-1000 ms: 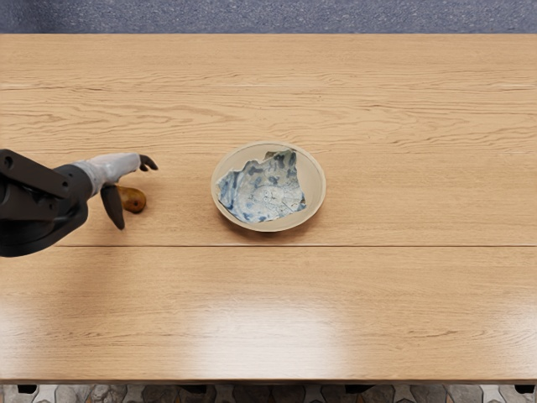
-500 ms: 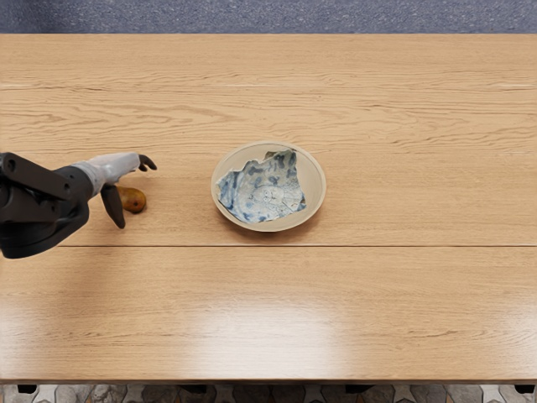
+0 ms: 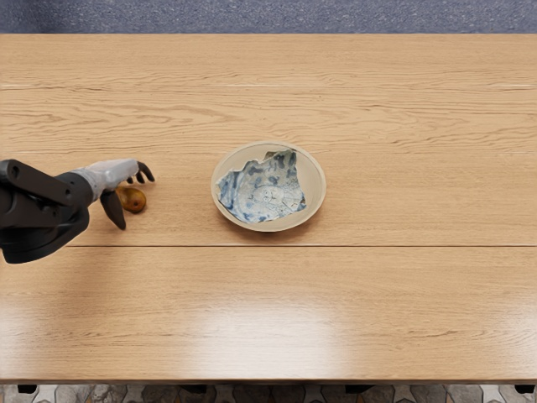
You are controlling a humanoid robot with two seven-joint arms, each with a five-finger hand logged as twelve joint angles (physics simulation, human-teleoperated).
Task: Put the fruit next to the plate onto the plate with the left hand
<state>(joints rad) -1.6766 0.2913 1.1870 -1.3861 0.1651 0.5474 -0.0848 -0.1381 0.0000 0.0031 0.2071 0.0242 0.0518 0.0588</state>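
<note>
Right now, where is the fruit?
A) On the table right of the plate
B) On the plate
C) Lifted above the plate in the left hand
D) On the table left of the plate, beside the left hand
D: the fruit lies on the table left of the plate, with the open left hand right beside it.

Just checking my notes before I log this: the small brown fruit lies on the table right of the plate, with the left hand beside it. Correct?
Not quite. In the head view the fruit lies left of the plate, not right of it. It is on the table, and the left hand is beside it, as you said.
</note>
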